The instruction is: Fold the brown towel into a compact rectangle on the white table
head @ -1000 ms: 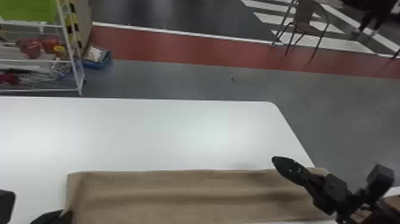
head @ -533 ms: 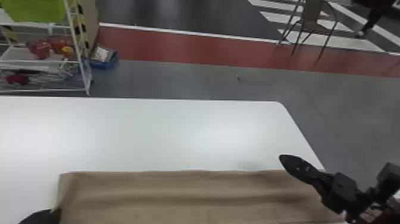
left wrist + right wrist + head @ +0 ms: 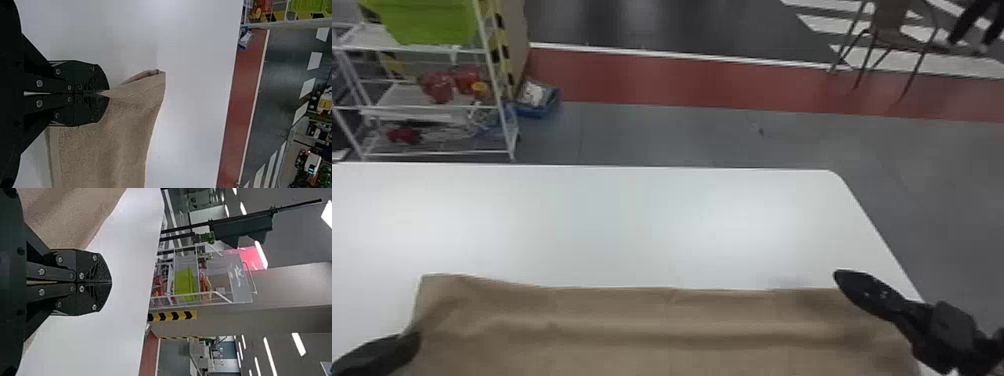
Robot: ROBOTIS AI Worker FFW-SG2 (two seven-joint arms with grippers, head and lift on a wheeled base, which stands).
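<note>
One brown towel (image 3: 657, 340), near side of white worktop (image 3: 632, 225), left edge pinched in my closed left gripper (image 3: 107, 94), presumably to carry a fold; my right gripper (image 3: 110, 282), shut, empty, by its right end.

Brown towel (image 3: 652, 330), white table (image 3: 632, 220) (plain, both).

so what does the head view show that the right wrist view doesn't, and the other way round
Head view: the left pincer at the towel's left edge, and a chair on the floor beyond.
Right wrist view: ceiling lights and a pink panel.
Both: the towel, the right pincer, the white table, and a white rack with a green bin.
</note>
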